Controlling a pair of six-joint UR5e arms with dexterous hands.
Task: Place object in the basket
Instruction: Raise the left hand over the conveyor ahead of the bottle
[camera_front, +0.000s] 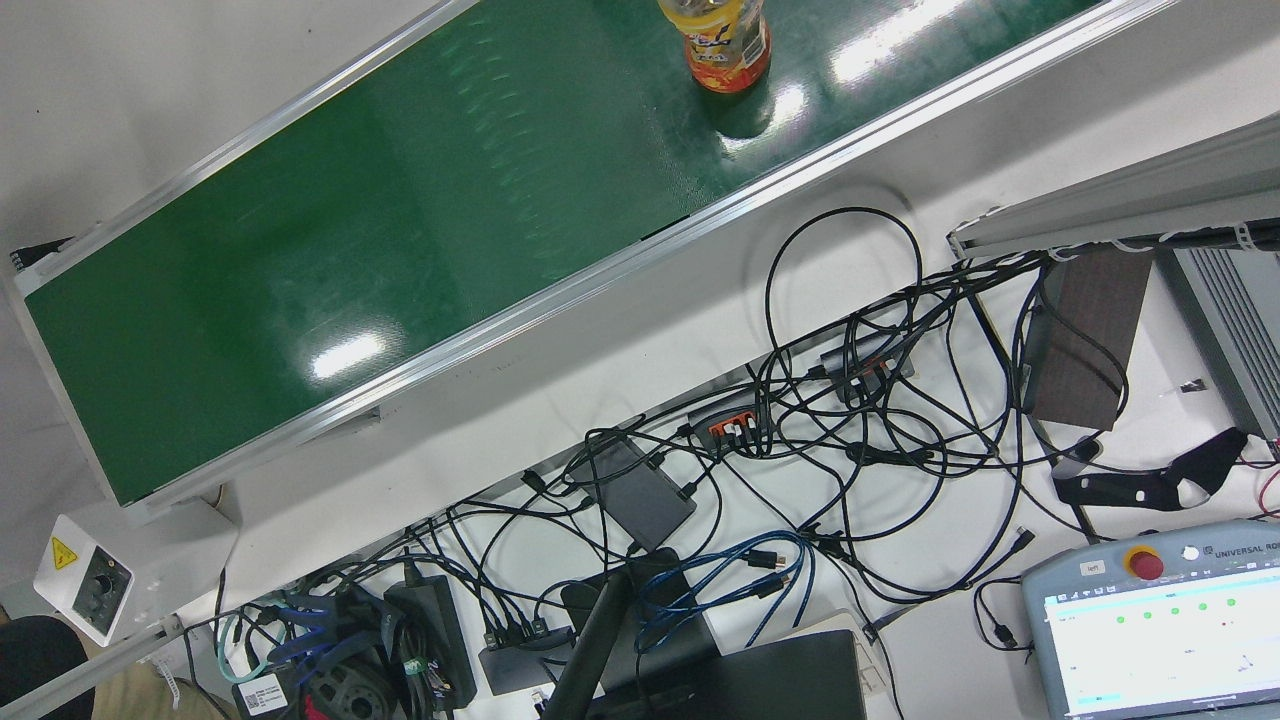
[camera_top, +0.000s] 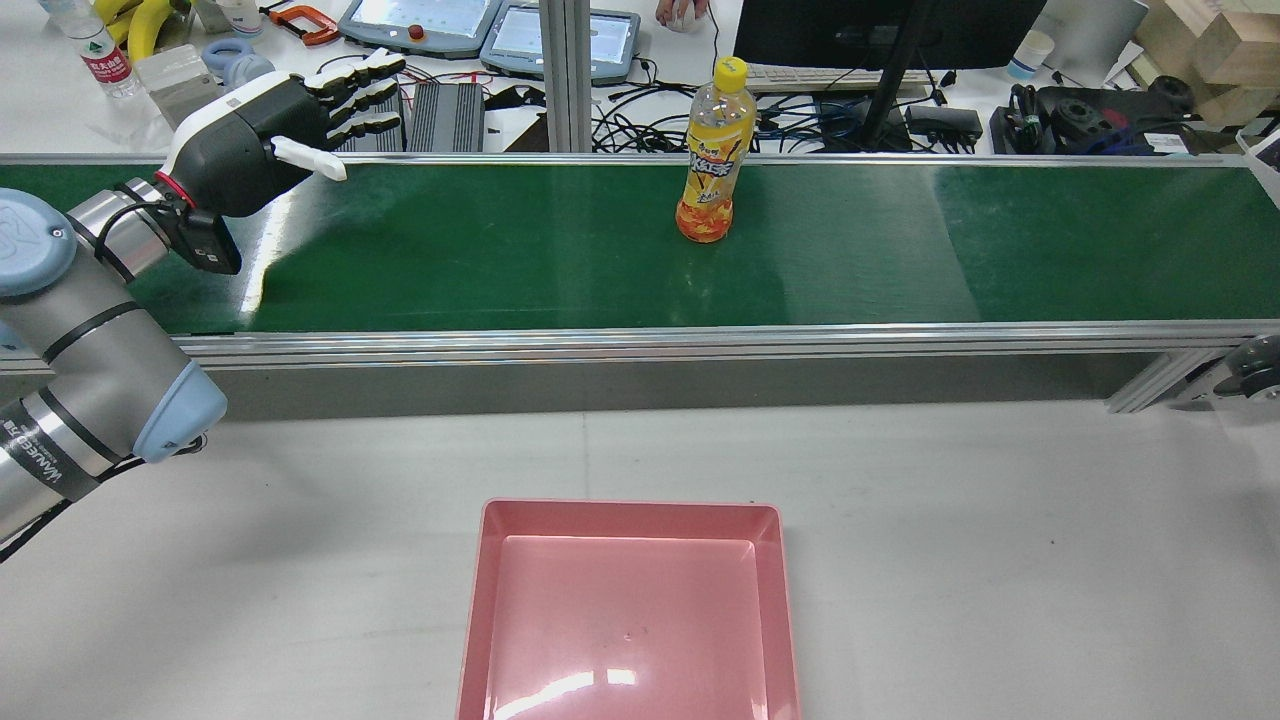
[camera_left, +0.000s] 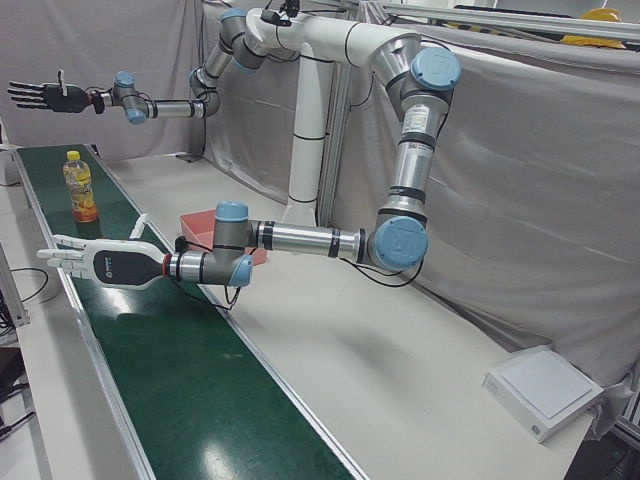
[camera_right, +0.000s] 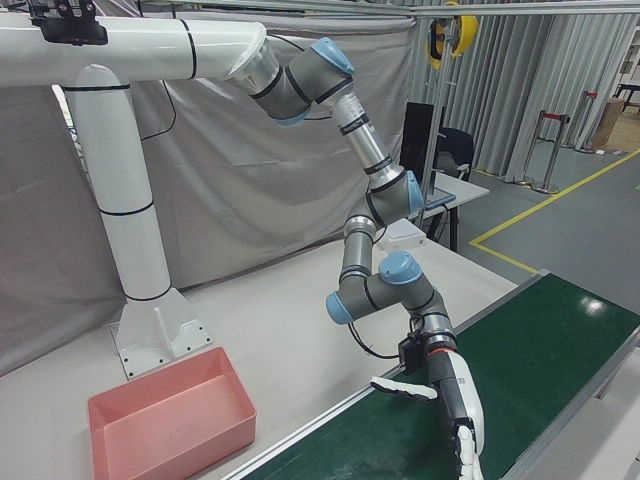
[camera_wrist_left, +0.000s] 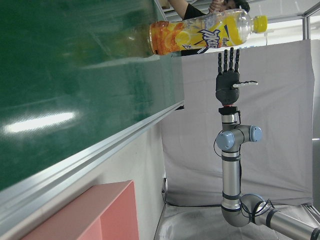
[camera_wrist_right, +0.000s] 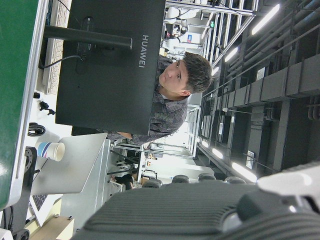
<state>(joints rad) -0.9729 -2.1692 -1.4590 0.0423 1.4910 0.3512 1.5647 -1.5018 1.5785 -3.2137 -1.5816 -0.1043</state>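
We saw the bottle (camera_top: 713, 150) of orange drink standing upright on the green conveyor belt (camera_top: 500, 250), touched by neither hand, well apart from the pink basket (camera_top: 627, 610), which lay empty on the white table nearer the robot. The left hand (camera_top: 290, 125) hovered over the belt's left end, fingers spread and holding nothing. The right hand (camera_left: 45, 95) was raised high beyond the bottle, likewise open and empty.

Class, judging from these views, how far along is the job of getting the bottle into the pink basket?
Nothing looks done yet: the bottle stands upright on the green conveyor belt, and the pink basket is empty. In hand: the left robot hand hovers open over the belt, apart from the bottle; the right robot hand is raised, open, holding nothing. Left: reach, grasp, carry and release into the basket.
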